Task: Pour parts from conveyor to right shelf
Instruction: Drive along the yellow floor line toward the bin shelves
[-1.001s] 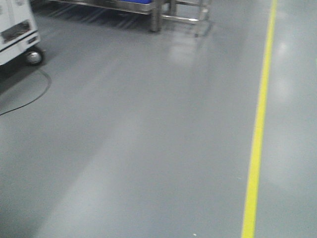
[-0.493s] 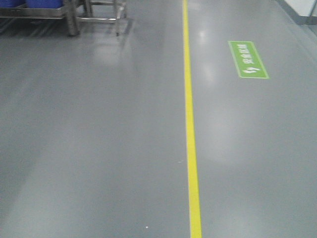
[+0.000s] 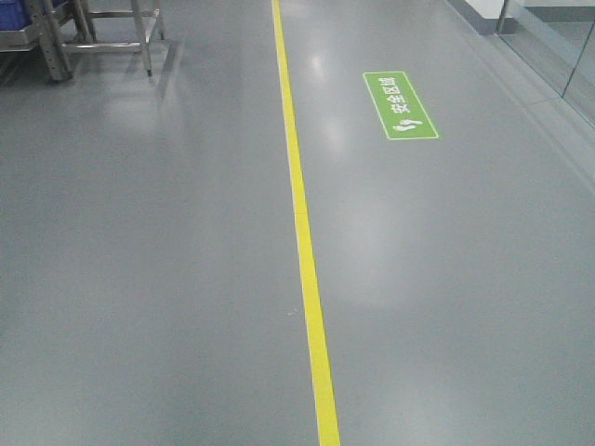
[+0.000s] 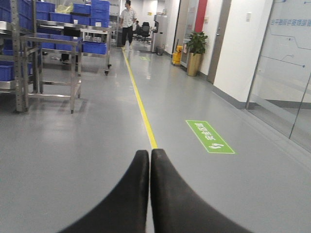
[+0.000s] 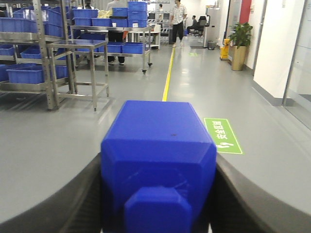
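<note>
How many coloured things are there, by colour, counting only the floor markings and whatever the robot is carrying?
Yellow floor line: 1
Green floor sign: 1
Blue bin: 1
Total: 3

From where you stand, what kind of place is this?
Probably a factory or warehouse aisle: metal shelves holding blue bins, a yellow floor line, and a green walkway marking on the grey floor.

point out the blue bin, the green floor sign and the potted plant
blue bin [image 5: 158, 145], right wrist view, upper face
green floor sign [image 3: 401, 105], front view, its middle
potted plant [image 4: 197, 42], left wrist view, leaves
</note>
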### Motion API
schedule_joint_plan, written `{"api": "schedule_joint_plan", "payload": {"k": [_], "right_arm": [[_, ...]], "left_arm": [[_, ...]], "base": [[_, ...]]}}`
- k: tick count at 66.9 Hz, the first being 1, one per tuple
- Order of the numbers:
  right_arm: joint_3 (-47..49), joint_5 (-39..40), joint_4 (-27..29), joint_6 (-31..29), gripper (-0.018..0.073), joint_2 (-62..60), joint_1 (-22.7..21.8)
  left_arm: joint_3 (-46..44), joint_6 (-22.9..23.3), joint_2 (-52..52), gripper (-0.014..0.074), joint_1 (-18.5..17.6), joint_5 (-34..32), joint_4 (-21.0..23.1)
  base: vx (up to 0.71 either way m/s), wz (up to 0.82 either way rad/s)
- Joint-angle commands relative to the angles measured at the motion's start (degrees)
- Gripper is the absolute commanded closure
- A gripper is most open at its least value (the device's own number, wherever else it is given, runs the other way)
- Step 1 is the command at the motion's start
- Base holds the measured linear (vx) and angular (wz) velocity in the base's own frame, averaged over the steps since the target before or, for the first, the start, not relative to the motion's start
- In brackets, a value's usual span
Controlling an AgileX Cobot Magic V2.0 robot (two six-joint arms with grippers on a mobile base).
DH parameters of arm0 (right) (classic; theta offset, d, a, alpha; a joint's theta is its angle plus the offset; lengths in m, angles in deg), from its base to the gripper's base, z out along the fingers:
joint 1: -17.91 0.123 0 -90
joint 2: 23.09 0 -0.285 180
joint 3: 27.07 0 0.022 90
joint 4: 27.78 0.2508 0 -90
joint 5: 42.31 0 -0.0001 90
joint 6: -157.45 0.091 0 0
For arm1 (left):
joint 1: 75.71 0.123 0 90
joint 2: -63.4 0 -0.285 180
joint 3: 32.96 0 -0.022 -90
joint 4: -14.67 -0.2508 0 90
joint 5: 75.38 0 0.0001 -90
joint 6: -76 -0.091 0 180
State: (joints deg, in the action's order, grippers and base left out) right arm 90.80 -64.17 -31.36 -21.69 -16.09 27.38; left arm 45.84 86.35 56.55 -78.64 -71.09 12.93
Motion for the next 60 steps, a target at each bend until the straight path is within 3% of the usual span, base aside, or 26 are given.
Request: {"api": "schedule_joint_plan", "payload": {"k": [1,60], "right_arm": [[1.5,4.6,-0.4,-0.5,0.0564,0.5,-0.2],[1.5,4.6,-0.4,-0.5,0.0564,0.5,-0.2]], "left_arm": [[1.2,0.3,0.5,0.0603,-0.3,-4.3,0.5],[1.2,0.3,0.5,0.0603,-0.3,-4.3,0.5]], "base": [[0.19,-0.18],[0.39,0.04]]}}
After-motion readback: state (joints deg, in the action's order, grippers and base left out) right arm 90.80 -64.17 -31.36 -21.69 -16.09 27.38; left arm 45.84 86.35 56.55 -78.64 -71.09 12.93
